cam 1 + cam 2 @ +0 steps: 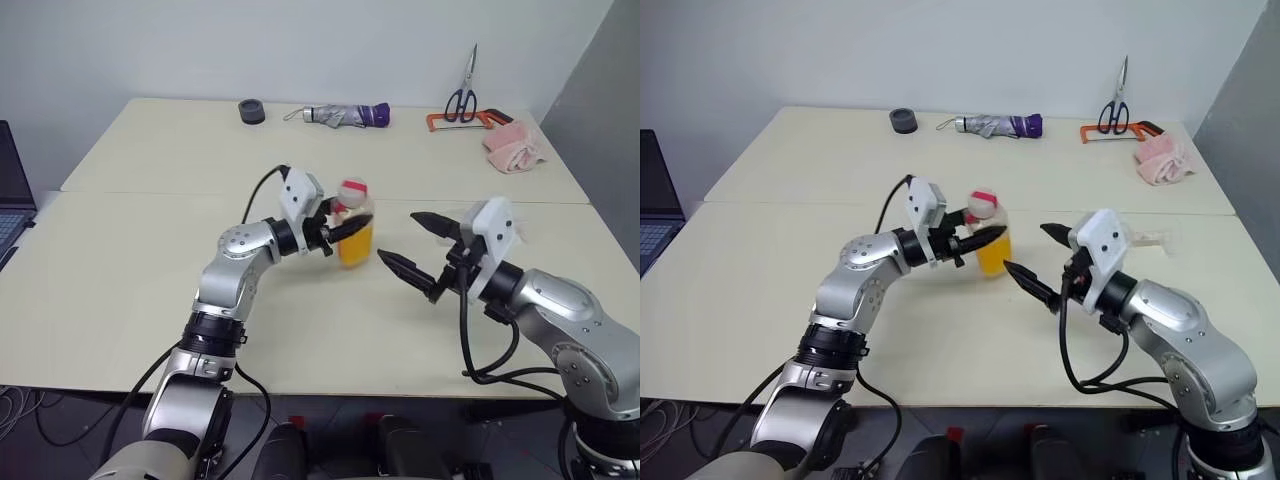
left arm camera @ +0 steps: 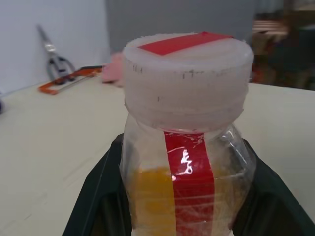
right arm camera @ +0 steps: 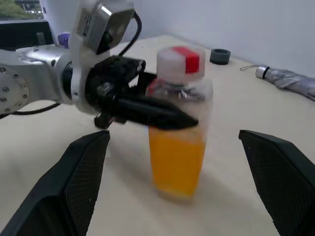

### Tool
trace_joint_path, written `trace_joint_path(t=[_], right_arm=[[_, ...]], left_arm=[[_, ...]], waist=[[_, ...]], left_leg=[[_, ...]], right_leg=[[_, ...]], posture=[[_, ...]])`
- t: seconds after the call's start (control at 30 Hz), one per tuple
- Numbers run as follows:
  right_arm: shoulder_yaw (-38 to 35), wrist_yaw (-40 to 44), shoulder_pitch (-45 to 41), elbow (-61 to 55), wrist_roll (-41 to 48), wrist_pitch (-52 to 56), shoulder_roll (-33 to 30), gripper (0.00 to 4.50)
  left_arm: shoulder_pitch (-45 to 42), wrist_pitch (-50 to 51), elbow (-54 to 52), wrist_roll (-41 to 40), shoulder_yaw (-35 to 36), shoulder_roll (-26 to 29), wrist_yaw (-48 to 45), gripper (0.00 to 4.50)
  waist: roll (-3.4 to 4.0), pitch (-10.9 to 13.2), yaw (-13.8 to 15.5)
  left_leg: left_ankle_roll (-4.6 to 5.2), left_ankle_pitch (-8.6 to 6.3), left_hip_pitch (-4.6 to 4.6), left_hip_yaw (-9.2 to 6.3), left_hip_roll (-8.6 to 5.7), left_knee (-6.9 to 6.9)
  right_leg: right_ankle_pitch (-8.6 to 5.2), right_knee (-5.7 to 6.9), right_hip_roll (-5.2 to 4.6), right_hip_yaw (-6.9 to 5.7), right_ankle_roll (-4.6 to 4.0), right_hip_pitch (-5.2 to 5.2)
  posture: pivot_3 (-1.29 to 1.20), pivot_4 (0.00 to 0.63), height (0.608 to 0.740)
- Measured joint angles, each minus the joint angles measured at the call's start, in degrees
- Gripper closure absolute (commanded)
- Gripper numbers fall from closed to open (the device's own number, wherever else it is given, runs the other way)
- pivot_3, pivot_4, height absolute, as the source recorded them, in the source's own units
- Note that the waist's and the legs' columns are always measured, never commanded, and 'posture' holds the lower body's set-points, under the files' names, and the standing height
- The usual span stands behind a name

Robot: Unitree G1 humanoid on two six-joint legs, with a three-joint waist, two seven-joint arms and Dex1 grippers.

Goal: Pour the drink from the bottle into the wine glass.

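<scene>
The bottle is upright near the table's middle, with a white cap crossed by a red stripe and a red strip down its side. The drink, an orange liquid, fills its lower half. My left gripper reaches in from the left and is shut on the bottle just below the neck. My right gripper is just right of the bottle, open wide, its fingers pointing at the bottle without touching it. A faint clear shape behind my right wrist may be the wine glass; it is mostly hidden.
Along the far edge lie a dark tape roll, a folded umbrella, scissors against the wall, an orange-handled saw and a pink cloth. A laptop sits at the left edge.
</scene>
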Motion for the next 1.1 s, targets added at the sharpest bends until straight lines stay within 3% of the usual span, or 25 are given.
trace_joint_path(t=[0.2,0.7,0.83,1.0,1.1], right_arm=[[1.00,-3.27,-2.04,-0.15,-0.58,1.64,1.68,0.00],[5.09,-4.07,-9.26,4.20,-1.81,2.00,6.01,0.00],[5.59,-3.44,-9.86,4.71,-2.35,1.95,5.86,0.90],[6.38,-2.41,-9.86,5.45,-4.63,0.80,4.72,2.61],[6.63,-1.72,-9.86,5.70,-5.27,0.17,4.56,2.66]], left_arm=[[-0.28,-0.36,0.56,-0.13,-1.60,-0.40,-5.55,2.55],[-1.40,-3.26,2.65,0.31,-2.96,-1.03,-8.52,2.55],[-1.40,-3.57,2.65,0.32,-2.98,-1.01,-8.77,2.55],[-1.39,-3.61,2.65,0.39,-3.00,-0.86,-9.18,2.55],[-1.39,-3.61,2.64,0.46,-3.00,-0.82,-9.25,2.55]], waist=[[0.00,0.00,0.03],[0.01,0.00,0.02],[0.01,0.00,0.05],[0.01,0.00,0.05],[0.01,0.00,0.04]], left_leg=[[0.00,0.02,-0.75,0.00,-0.01,0.17],[0.01,0.01,-0.78,-0.03,0.00,0.15],[0.01,0.01,-0.79,-0.03,-0.01,0.15],[0.01,0.01,-0.78,-0.01,-0.01,0.15],[0.01,0.01,-0.78,-0.02,-0.01,0.15]], right_leg=[[0.03,0.19,0.00,0.02,-0.02,-0.76],[0.03,0.17,0.00,0.00,-0.03,-0.80],[0.03,0.17,-0.01,0.00,-0.03,-0.80],[0.03,0.17,-0.01,0.00,-0.03,-0.80],[0.03,0.18,-0.01,0.00,-0.03,-0.80]], posture=[[0.00,0.150,0.740],[0.00,0.150,0.740],[0.00,0.150,0.740],[0.00,0.150,0.740],[0.00,0.150,0.740]])
